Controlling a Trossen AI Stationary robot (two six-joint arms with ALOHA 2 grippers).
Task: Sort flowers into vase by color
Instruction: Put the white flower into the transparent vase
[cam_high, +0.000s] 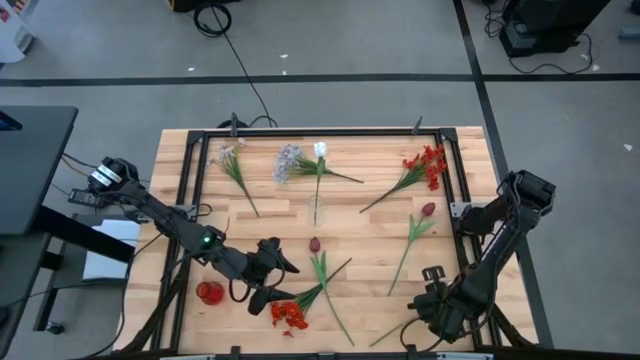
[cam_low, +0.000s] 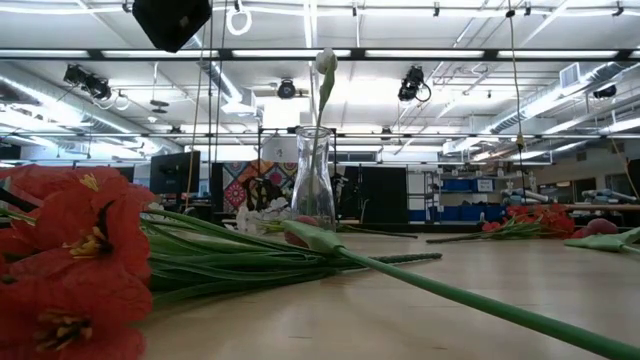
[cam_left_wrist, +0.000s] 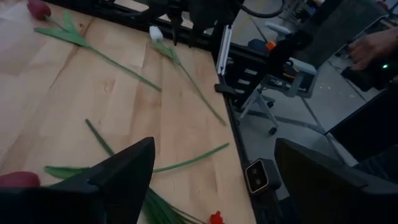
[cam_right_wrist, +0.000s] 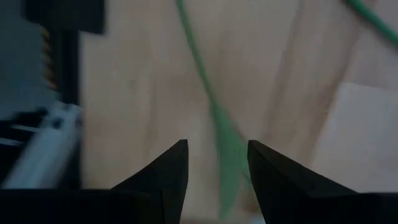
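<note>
A clear glass vase (cam_high: 316, 207) (cam_low: 312, 180) stands mid-table with one white tulip (cam_high: 320, 150) in it. A red flower cluster (cam_high: 290, 315) (cam_low: 70, 260) and a dark red tulip (cam_high: 314, 244) lie near the front. My left gripper (cam_high: 287, 278) (cam_left_wrist: 211, 186) hovers open just above and left of them. My right gripper (cam_high: 432, 312) (cam_right_wrist: 217, 168) points down at the near right, open. Its fingers stand either side of the green stem (cam_right_wrist: 214, 112) of a lying white tulip (cam_left_wrist: 155, 33). A small red vase (cam_high: 209, 292) stands at the near left.
Pale sprays (cam_high: 232, 158) (cam_high: 290, 162) and another red cluster (cam_high: 428, 165) lie along the far side. A second dark red tulip (cam_high: 428, 210) lies right of centre. A black metal frame (cam_high: 190, 170) borders the table. A person's hand (cam_left_wrist: 373, 46) shows beyond the table's edge.
</note>
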